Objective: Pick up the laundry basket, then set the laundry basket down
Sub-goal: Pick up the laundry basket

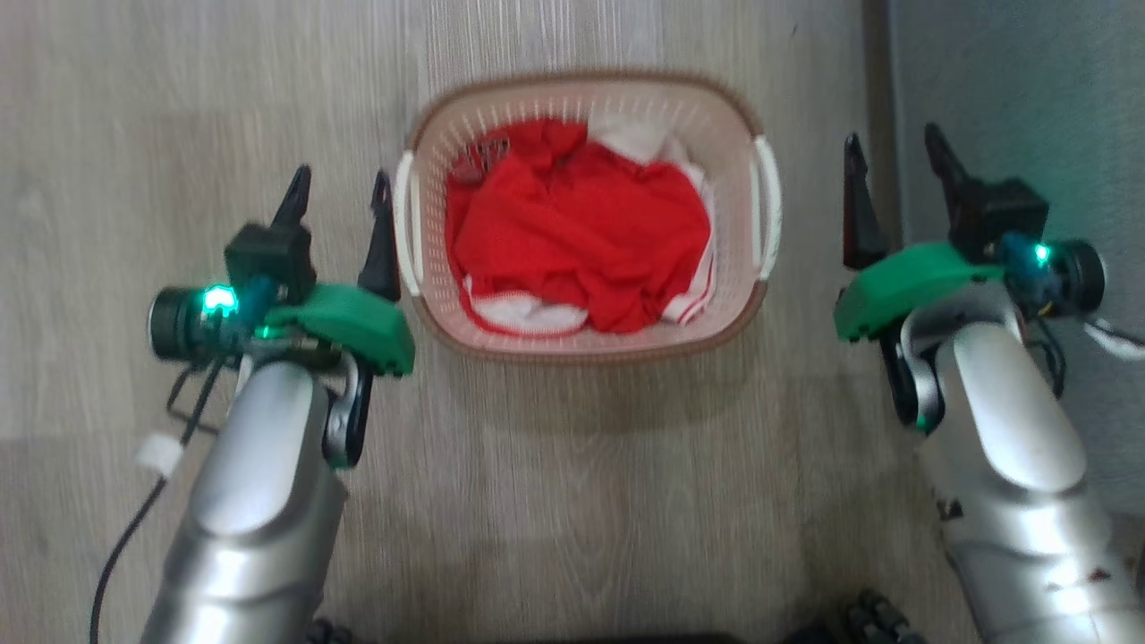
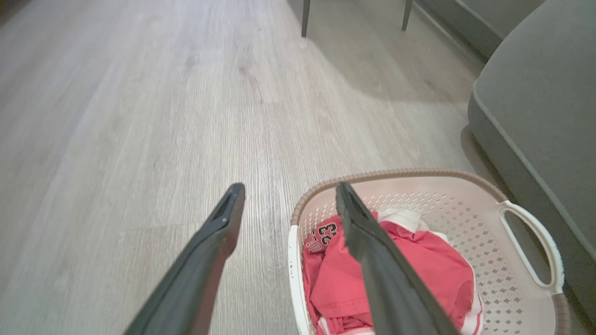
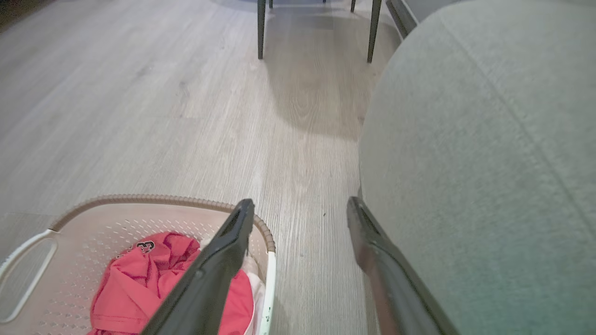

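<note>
Two-sided lift to prepare, by the look of it. Close in on the laundry basket [image 1: 537,112] from both flanks evenly, aiming for the white side handles: left handle [image 1: 404,224], right handle [image 1: 767,210]. Slip one finger of each pair through or under its handle before pinching, rather than squeezing the perforated wall. Keep both sides level on the rise, lest the red and white clothes [image 1: 572,233] spill. Mind the grey upholstered seat [image 3: 489,139] close on the right.

Found upright on the wooden floor [image 1: 179,89], between the two arms, clothes inside. Left jaws: spread wide, holding nothing, fingers [image 1: 380,237] pointing forward, inner one just beside the left handle; touching or not, cannot tell. Right jaws: likewise spread and empty, fingers [image 1: 859,215] forward, inner one plainly apart from the right handle, so more ground to cover on that side. Left forearm [image 1: 259,465] and right forearm [image 1: 1011,420] both reaching forward and down, right set slightly farther ahead in the head view.
</note>
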Robot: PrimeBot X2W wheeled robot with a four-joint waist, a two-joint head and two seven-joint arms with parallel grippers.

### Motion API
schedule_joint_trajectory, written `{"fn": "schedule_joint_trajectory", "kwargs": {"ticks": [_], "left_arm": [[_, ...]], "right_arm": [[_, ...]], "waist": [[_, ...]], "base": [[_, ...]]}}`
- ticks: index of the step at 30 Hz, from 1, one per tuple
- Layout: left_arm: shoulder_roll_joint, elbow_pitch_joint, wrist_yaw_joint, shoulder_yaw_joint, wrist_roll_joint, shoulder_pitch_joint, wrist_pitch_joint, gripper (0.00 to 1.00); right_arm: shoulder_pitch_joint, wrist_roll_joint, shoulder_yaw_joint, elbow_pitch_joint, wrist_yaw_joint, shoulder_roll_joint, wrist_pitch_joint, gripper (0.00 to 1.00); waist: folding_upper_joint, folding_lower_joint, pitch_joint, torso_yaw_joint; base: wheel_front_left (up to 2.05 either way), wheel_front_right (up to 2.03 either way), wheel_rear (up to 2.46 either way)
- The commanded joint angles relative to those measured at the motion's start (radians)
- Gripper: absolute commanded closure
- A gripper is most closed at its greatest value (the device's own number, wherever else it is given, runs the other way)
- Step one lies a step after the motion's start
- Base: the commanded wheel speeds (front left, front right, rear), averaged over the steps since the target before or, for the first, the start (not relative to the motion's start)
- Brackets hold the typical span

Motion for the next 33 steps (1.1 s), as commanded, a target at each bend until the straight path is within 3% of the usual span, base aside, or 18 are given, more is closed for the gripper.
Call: {"fn": "schedule_joint_trajectory", "kwargs": {"ticks": [1,15,33], "left_arm": [[0.011,-0.007,-0.003,0.023,-0.01,-0.021,-0.008,0.0],[0.011,0.207,-0.021,-0.064,-0.085,-0.201,-0.008,0.0],[0.011,0.489,-0.027,-0.106,-0.112,-0.388,-0.008,0.0]], "right_arm": [[-0.009,0.011,0.018,-0.009,0.002,-0.001,-0.012,0.0],[-0.148,0.072,0.053,0.186,0.002,-0.001,-0.012,0.0],[-0.251,0.115,0.125,0.269,0.002,-0.001,-0.012,0.0]], "waist": [[0.0,-0.0003,0.08,0.006],[0.0,-0.0003,0.243,0.015],[0.0,-0.0003,0.366,0.017]], "base": [[0.0,0.0,0.0],[0.0,0.0,0.0],[0.0,0.0,0.0]]}}
